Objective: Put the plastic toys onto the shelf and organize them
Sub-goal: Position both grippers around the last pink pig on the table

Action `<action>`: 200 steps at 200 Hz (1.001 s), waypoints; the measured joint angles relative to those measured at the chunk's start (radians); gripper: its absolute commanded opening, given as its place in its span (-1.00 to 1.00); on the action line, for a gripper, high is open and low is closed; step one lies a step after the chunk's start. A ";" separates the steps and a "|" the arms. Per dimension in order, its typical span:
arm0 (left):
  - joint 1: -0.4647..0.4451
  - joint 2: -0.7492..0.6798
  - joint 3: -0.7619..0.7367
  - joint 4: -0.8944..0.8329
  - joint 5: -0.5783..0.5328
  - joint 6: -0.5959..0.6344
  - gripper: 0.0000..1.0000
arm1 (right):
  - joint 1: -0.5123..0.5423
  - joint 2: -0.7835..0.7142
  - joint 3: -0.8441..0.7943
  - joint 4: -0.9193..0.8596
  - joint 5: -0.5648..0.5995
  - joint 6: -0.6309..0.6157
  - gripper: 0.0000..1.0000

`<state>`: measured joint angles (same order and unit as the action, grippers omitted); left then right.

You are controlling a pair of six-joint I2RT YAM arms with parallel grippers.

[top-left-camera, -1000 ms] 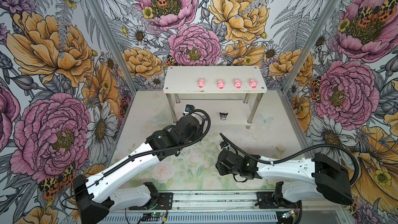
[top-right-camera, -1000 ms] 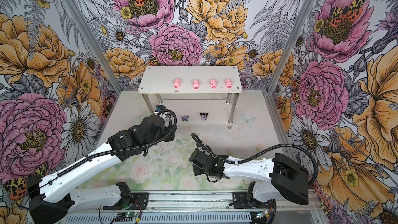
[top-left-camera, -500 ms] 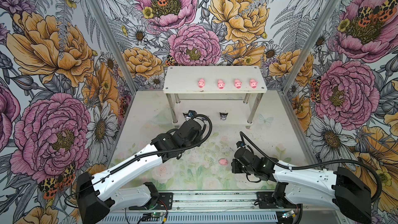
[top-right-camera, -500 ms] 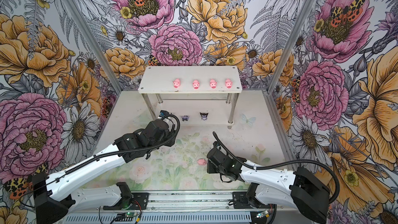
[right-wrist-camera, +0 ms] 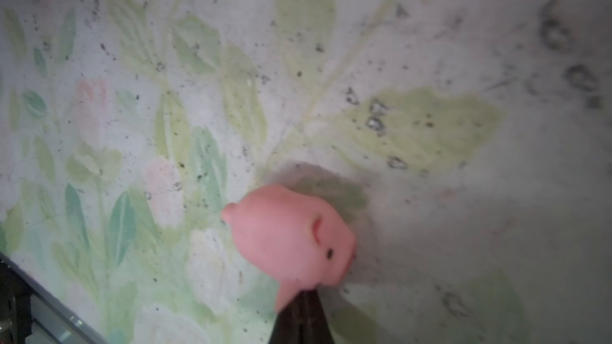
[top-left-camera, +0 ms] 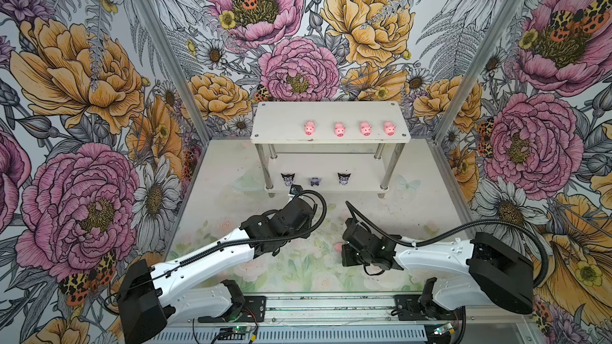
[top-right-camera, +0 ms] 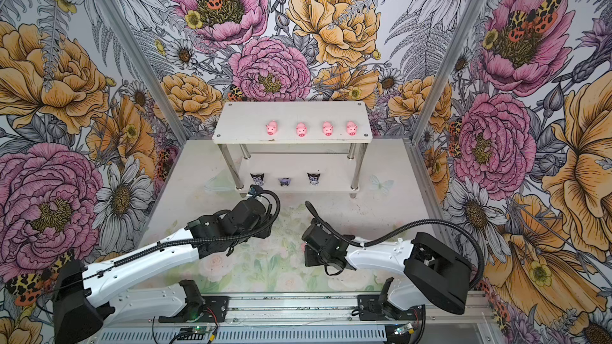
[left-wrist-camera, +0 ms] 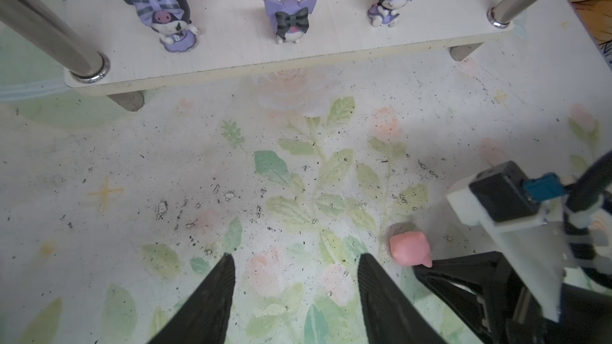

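Loose pig (right-wrist-camera: 291,243): small, soft pink, rounded body, one black dot eye, short stubby nubs. It lies on the floral desk (left-wrist-camera: 165,167), in front of the shelf (top-left-camera: 281,120) and well apart from it.

My right end effector (right-wrist-camera: 303,302) is closed, fingers pressed together. The pig sits right at their tips, with one pink nub touching them. I cannot tell whether that nub is pinched.

My left end effector (left-wrist-camera: 296,259) is open with nothing between its fingers. The pig lies well below and away from it.

Four pigs (top-left-camera: 339,129) stand in a row on the shelf's top tier, snouts toward my arms. Three black-and-lavender figures (left-wrist-camera: 291,21) stand in a row on the lower tier, near its front edge.
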<state>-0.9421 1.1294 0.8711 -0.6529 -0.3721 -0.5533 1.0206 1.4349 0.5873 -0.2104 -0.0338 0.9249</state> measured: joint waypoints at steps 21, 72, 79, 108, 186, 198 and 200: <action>0.005 -0.008 -0.006 0.007 0.000 -0.011 0.30 | 0.041 0.098 0.055 0.097 -0.036 0.002 -1.00; 0.018 -0.040 -0.049 0.007 0.001 -0.028 0.34 | 0.060 0.089 0.071 0.135 -0.051 0.005 -1.00; 0.018 -0.040 -0.051 0.008 0.002 -0.029 0.35 | 0.053 0.046 0.064 0.111 -0.039 0.001 -1.00; 0.018 -0.039 -0.063 0.008 0.004 -0.029 0.37 | -0.004 -0.189 0.011 0.008 0.019 -0.003 -1.00; 0.019 -0.008 -0.096 0.063 0.049 -0.044 0.41 | -0.131 -0.325 -0.123 -0.177 0.090 0.001 -0.93; 0.019 0.001 -0.096 0.068 0.052 -0.048 0.43 | -0.131 -0.294 -0.123 -0.172 0.088 0.001 -0.93; 0.019 0.003 -0.096 0.068 0.053 -0.048 0.43 | -0.131 -0.289 -0.123 -0.171 0.086 0.001 -0.93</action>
<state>-0.9226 1.1320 0.7753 -0.5846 -0.3195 -0.6018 0.8898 1.1458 0.4644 -0.3809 0.0525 0.9260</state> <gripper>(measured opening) 0.705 0.046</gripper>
